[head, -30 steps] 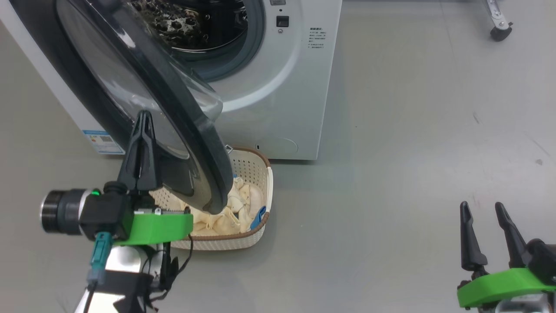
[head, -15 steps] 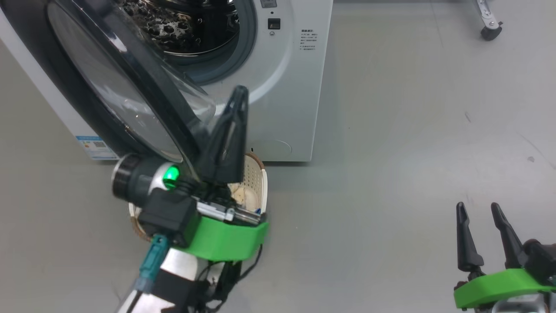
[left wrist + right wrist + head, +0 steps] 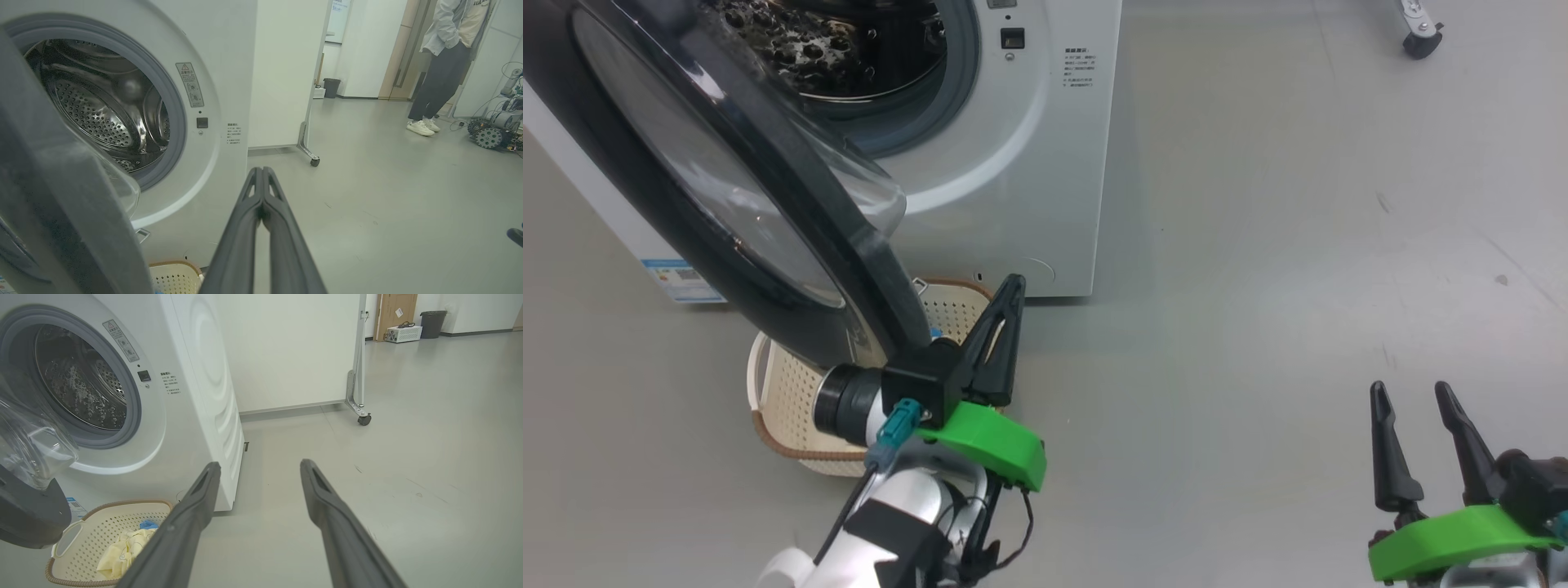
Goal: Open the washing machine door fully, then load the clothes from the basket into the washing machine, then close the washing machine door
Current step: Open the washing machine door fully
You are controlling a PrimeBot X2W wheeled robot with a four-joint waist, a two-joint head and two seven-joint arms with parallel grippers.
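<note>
The left gripper (image 3: 1011,287), fingers pressed together and empty, has swung off the outer face of the washing machine door (image 3: 874,278) and now sits past the door's lower edge, over the right side of the basket (image 3: 783,400). The door hangs half open above the clothes (image 3: 122,549), so opening looks unfinished; the right gripper (image 3: 1410,390) waits well apart, fingers spread
</note>
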